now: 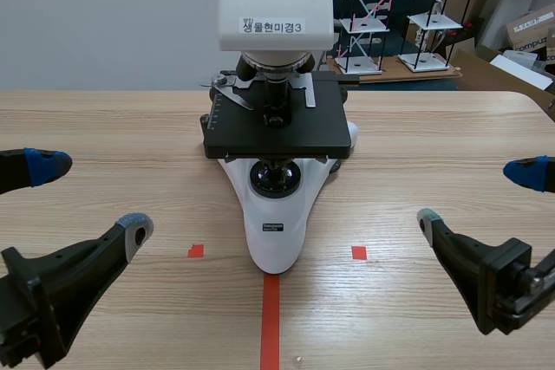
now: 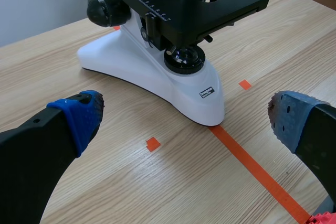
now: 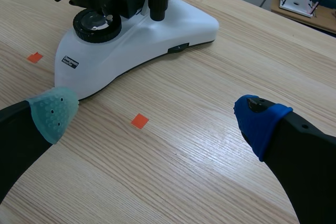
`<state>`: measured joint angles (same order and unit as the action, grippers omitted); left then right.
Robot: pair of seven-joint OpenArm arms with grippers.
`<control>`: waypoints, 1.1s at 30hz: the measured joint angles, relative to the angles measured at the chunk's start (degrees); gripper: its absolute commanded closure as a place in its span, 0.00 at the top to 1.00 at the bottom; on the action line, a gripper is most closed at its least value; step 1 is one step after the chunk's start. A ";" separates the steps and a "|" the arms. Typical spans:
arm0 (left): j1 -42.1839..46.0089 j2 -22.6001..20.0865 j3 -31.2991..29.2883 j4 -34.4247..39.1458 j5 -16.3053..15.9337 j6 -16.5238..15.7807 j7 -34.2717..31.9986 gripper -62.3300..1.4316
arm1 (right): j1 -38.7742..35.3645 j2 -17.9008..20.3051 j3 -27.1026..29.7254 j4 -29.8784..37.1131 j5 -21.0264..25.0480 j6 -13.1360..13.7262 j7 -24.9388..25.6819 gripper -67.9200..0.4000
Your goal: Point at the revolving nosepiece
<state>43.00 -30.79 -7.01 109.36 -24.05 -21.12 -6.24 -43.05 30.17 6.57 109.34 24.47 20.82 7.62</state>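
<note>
on the table [image 1: 434, 127], one microscope [image 1: 276, 244]

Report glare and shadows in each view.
Scene view: even light, the microscope has a head so bright it looks nearly washed out, and there is dark shadow under its stage. Left wrist view: pale sheen on the table short of the base. Right wrist view: a thin soft shadow along the base's edge and a faint sheen on the wood.

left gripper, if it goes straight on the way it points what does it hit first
Most likely the microscope's white base, straight ahead of the open left gripper, with only bare table before it. Depth is unclear; it might graze the table first.
</note>
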 measured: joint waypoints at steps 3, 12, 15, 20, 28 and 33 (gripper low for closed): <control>0.00 0.00 0.00 0.00 0.00 0.00 0.00 1.00 | 0.00 0.00 0.00 0.00 0.00 0.00 0.00 1.00; 0.00 0.00 0.00 0.00 0.00 0.00 0.00 1.00 | 0.00 0.00 0.00 0.00 0.00 0.00 0.00 1.00; 0.00 0.00 0.00 0.00 0.00 0.00 0.00 1.00 | 0.00 0.00 0.00 0.00 0.00 0.00 0.00 1.00; 0.00 0.00 0.00 0.00 0.00 0.00 0.00 1.00 | 0.00 0.00 0.00 0.00 0.00 0.00 0.00 1.00; 0.00 0.00 0.00 0.00 0.00 0.00 0.00 1.00 | -0.02 0.00 0.00 0.00 -0.02 0.00 1.40 0.78; 0.00 0.00 0.00 0.00 0.00 0.00 0.00 1.00 | -0.02 0.00 0.00 0.00 -0.02 0.00 2.38 0.52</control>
<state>43.00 -30.79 -7.01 109.36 -24.05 -21.12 -6.24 -43.07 30.17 6.57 109.34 24.45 20.82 10.00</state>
